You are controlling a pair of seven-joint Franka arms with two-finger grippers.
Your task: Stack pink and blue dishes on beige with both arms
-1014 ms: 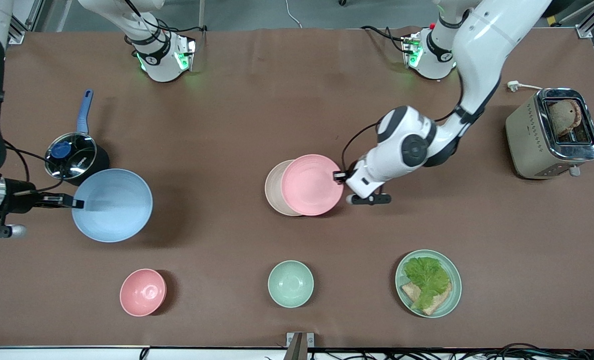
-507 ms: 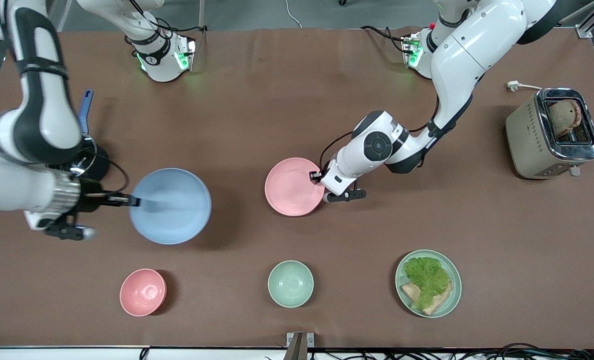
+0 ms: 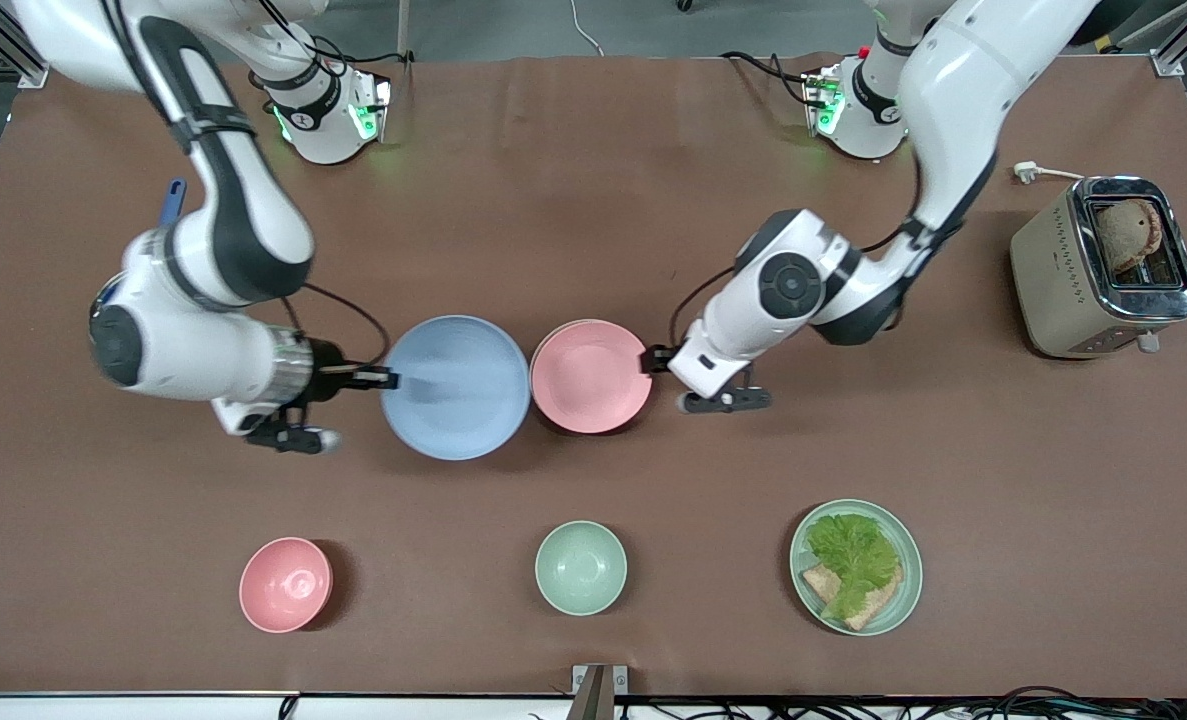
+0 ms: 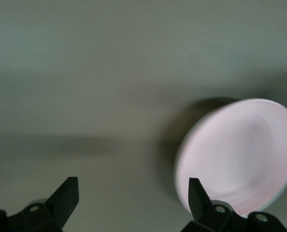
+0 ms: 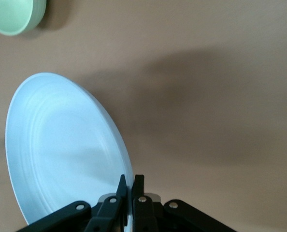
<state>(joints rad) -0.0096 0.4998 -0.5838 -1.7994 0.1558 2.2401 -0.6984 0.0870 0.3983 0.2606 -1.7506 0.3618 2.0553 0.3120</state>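
The pale pink plate lies on the beige plate, which shows only as a thin cream sliver at its edge. My left gripper is open just off the pink plate's rim, toward the left arm's end of the table. In the left wrist view the gripper has nothing between its fingers, and the pink plate lies beside one of them. My right gripper is shut on the rim of the light blue plate. It holds the plate above the table, edge to edge with the pink one. The right wrist view shows the gripper clamped on the blue plate's rim.
Near the front edge stand a pink bowl, a mint-green bowl and a mint-green plate with lettuce and bread. A toaster stands at the left arm's end. A pot's blue handle shows past the right arm.
The right arm has carried the blue plate across to the pink plate's edge. The left gripper set the pink plate on the beige one, let go and drew back a little.
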